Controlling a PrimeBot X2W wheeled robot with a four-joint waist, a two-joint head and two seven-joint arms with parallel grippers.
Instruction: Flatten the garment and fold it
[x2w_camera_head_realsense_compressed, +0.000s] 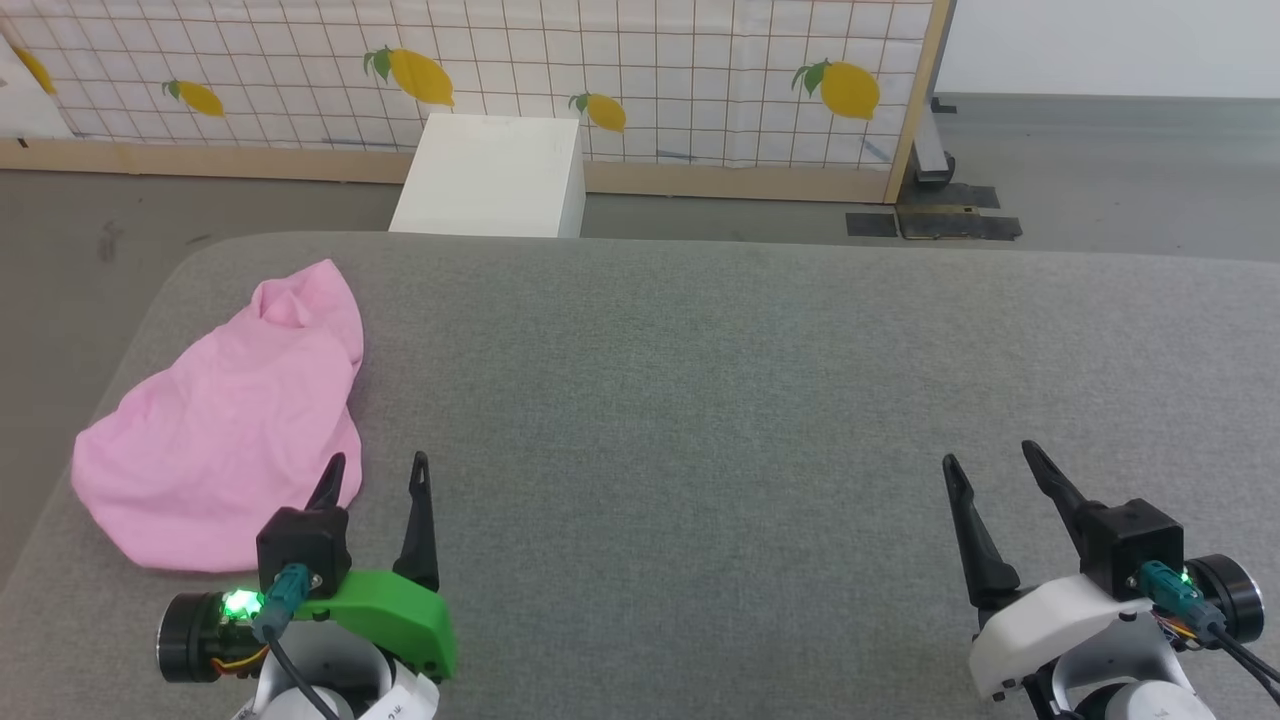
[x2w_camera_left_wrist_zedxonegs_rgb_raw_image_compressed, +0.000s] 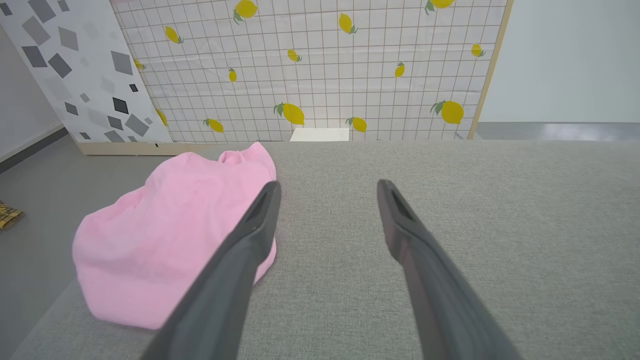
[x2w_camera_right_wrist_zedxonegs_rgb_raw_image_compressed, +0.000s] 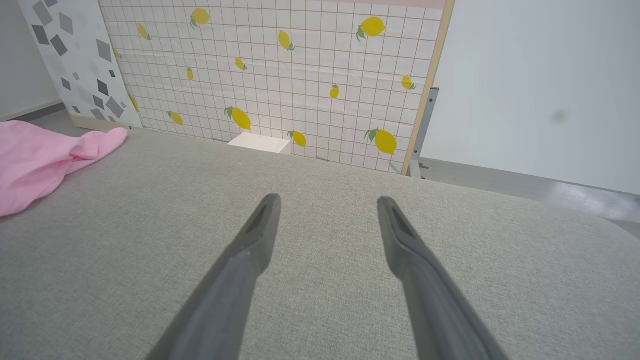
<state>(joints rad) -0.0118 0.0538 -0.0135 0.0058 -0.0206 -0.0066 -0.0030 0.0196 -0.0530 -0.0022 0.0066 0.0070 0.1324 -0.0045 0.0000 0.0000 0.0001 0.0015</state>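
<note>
Garment (x2w_camera_head_realsense_compressed: 215, 430): pink, bunched in a heap on the left side of the grey padded surface (x2w_camera_head_realsense_compressed: 700, 400), by its left edge; hems & waistband hard to pick out in the folds. Left gripper (x2w_camera_head_realsense_compressed: 380, 462) sits at its near-right edge, jaws wide apart, nothing held; outer finger overlaps the cloth, contact unclear. Right gripper (x2w_camera_head_realsense_compressed: 988, 452) is well apart from it, likewise spread & empty. White tag (x2w_camera_head_realsense_compressed: 405, 700) on left arm: print too small to read, cut off at frame bottom.

Garment (x2w_camera_head_realsense_compressed: 220, 420) edge, perhaps hem, behind 1 left tool (x2w_camera_head_realsense_compressed: 379, 457) finger (x2w_camera_head_realsense_compressed: 325, 490)
</note>
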